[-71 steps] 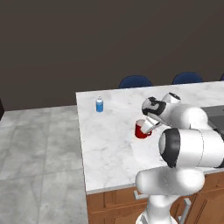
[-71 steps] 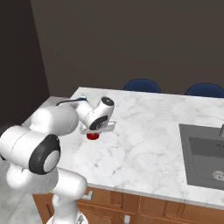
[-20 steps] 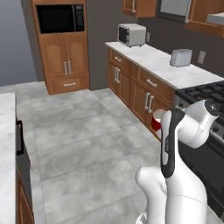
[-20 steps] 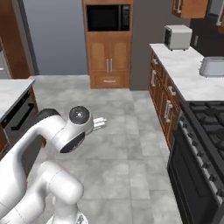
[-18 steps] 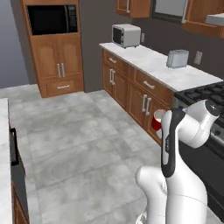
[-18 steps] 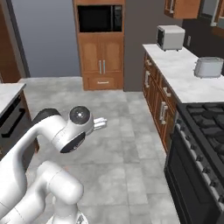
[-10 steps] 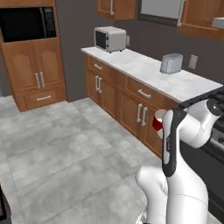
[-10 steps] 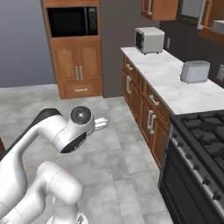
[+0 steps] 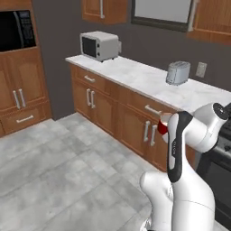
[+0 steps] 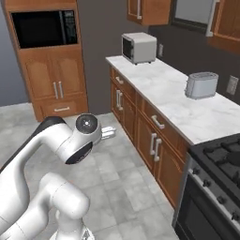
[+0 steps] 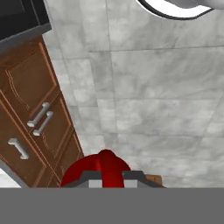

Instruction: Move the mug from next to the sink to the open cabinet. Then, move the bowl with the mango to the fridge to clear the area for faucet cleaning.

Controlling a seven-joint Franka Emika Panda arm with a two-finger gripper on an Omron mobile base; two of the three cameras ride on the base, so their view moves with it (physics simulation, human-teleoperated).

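No text, label, brand, number or sign is showing legibly anywhere in these views.

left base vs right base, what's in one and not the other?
Left base alone: the red mug at the arm's wrist, held against the low cabinets. Right base alone: the full tall cabinet doors under the built-in microwave. Both: the marble counter, the white countertop microwave, the toaster, the wall outlet by it, the stove (only partly in view in left base), the grey tile floor.
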